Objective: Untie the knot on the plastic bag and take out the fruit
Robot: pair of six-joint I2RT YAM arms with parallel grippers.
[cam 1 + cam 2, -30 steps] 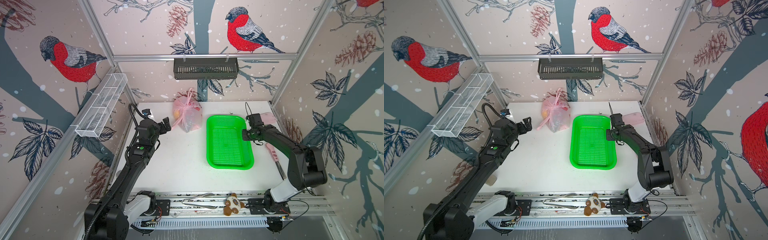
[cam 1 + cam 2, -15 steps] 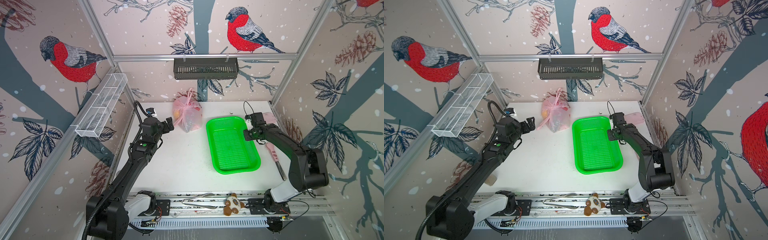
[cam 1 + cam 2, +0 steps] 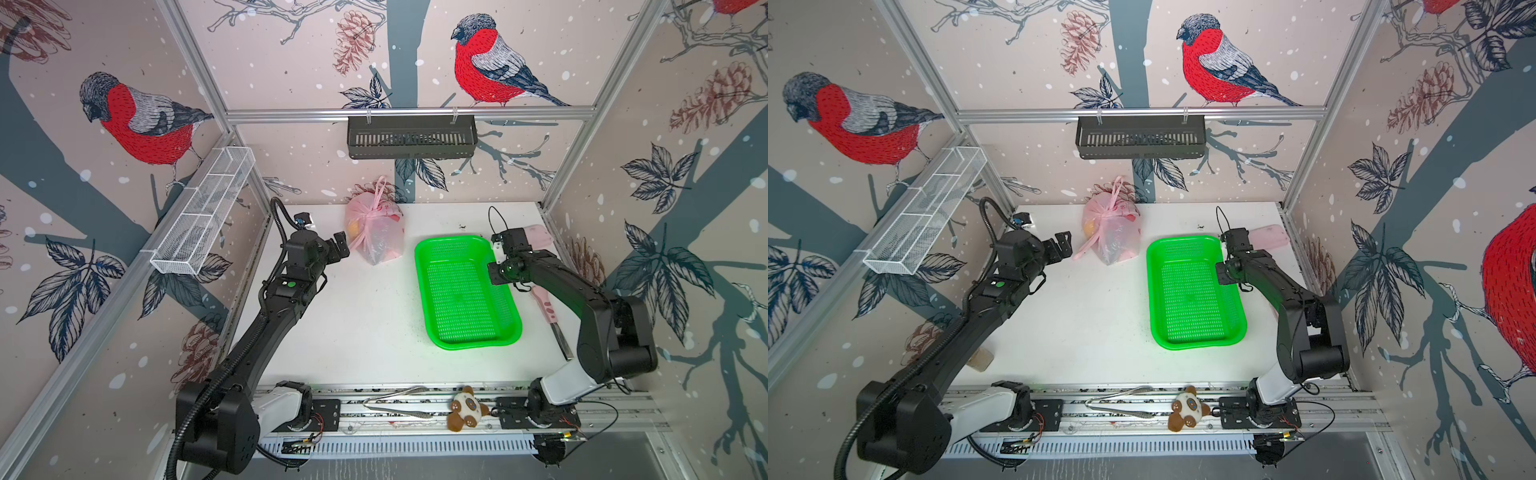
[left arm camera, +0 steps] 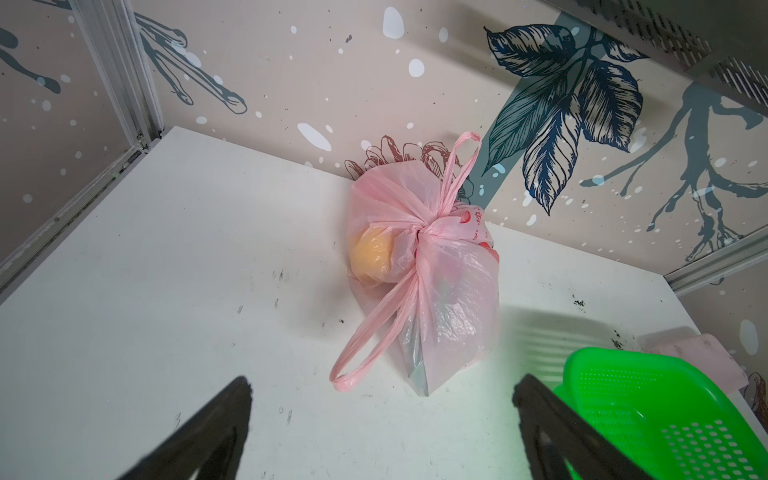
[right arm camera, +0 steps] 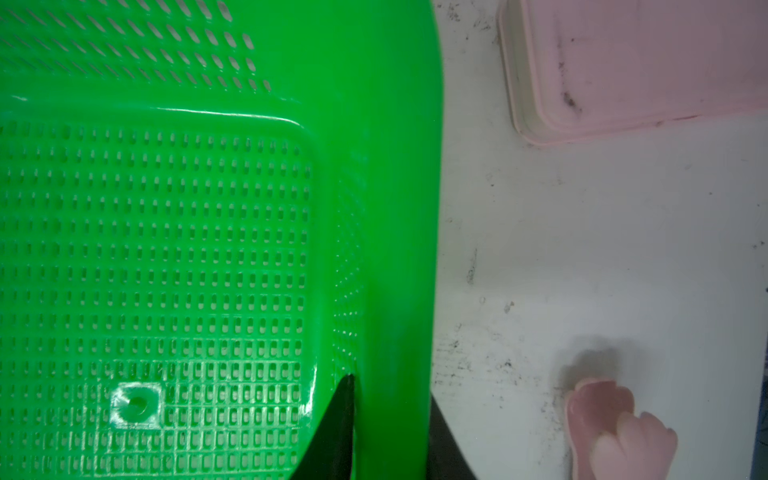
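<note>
The left pincer (image 4: 382, 382) stands wide open and empty, well above the counter (image 4: 166, 291), aimed at the plastic bag (image 4: 449, 291) just ahead of it. The right pincer (image 5: 390, 388) has its jaws narrowly apart on either side of the rim of the green perforated tray (image 5: 166, 249). Whether it pinches that rim or sits slack around it I cannot tell.

The bag stands at the back of the counter by the wall, beside the tray's far corner. The knot (image 4: 424, 228) is on top, one handle loop (image 4: 461, 166) sticks up and another loop (image 4: 365, 345) trails down towards the left pincer. An orange citrus (image 4: 372, 253) shows through the film.

The film looks thin, soft and slippery, and the load is light and likely to roll. The trailing loop, taken close to the knot, seems the best hold, with the bag's body braced.
</note>
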